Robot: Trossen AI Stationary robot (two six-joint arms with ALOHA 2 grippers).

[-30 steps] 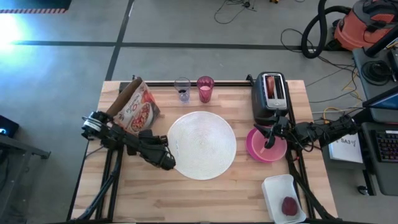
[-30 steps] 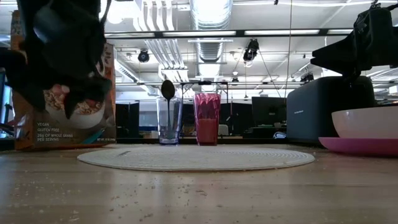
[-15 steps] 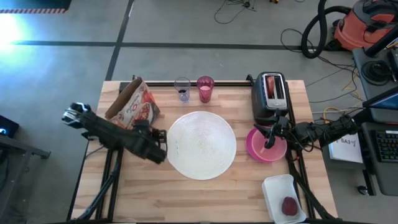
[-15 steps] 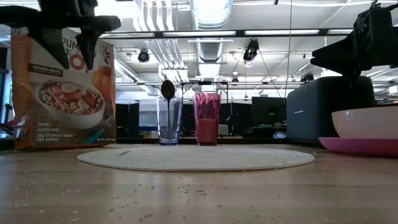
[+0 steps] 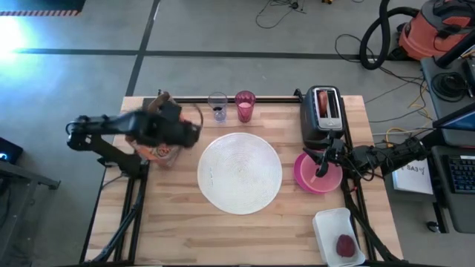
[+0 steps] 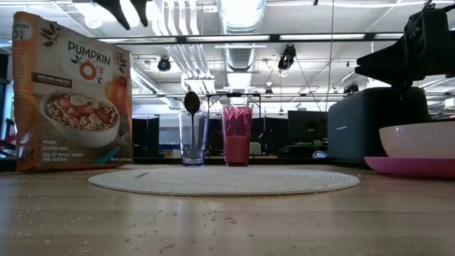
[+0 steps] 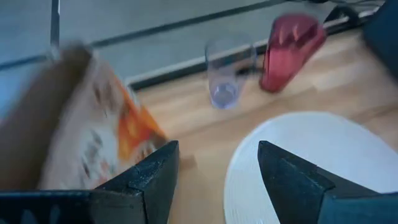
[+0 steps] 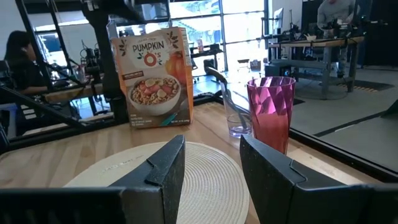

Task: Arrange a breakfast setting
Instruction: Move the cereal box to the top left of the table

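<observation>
Pale wood forms the bench (image 5: pixel 178 222), where a white round mat (image 5: pixel 240 172) lies flat at the centre. Behind it, near the far edge, a clear glass (image 5: pixel 217 106) and a pink tumbler (image 5: pixel 245 106) stand upright side by side; a spoon (image 6: pixel 192 107) stands in the glass, bowl end up, its long axis near vertical and its handle colour hard to make out. A cereal box (image 6: pixel 70 92) stands upright toward the far left corner, its printed front facing the near edge.

The left tool (image 5: pixel 189 133) hangs above the box and the mat's left rim, its fingers (image 7: pixel 146 180) apart and holding nothing; from above the arm blurs and hides most of the box. At bench level only its fingertips show, at the top of the picture.

By the right edge a pink bowl (image 5: pixel 320 169) sits on a magenta plate (image 5: pixel 300 172), just in front of a black toaster (image 5: pixel 324 115) with a slice of bread (image 5: pixel 325 104) standing on edge in its slot, long axis running from near to far. The right tool (image 5: pixel 326 157) sits over the bowl, pointing toward the left edge, fingers (image 8: pixel 155 177) parted and empty; it covers part of the bowl.

In the near right corner a white tray (image 5: pixel 326 226) holds a dark-red fruit (image 5: pixel 346 245), its kind too small to tell.
</observation>
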